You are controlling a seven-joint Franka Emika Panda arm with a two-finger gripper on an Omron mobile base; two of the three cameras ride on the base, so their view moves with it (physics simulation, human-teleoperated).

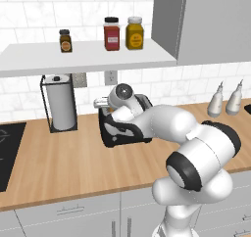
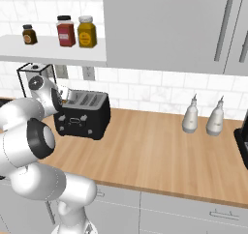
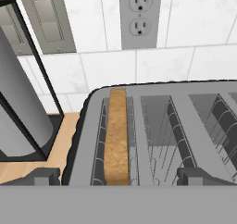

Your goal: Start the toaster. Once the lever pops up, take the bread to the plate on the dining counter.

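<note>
The black toaster (image 2: 83, 116) stands on the wood worktop against the tiled wall, and the arm covers part of it in the left base view (image 1: 122, 130). In the hand view I look forward and down on its slotted top (image 3: 159, 126). One golden-brown bread (image 3: 115, 135) slice stands on edge in the leftmost slot. My gripper (image 3: 118, 176) hovers just above the toaster's left end (image 2: 64, 96). It is open, with its fingertips (image 3: 44, 176) wide apart on either side of the bread slot and touching nothing. The plate and the dining counter are out of view.
A paper-towel roll (image 1: 61, 106) in a black wire holder stands close to the toaster's left. A wall outlet (image 3: 140, 17) is behind it. A shelf with three spice jars (image 1: 112, 34) hangs overhead. Two pale bottles (image 2: 190, 114) stand to the right, and a dark cooktop (image 1: 7, 153) lies at the left.
</note>
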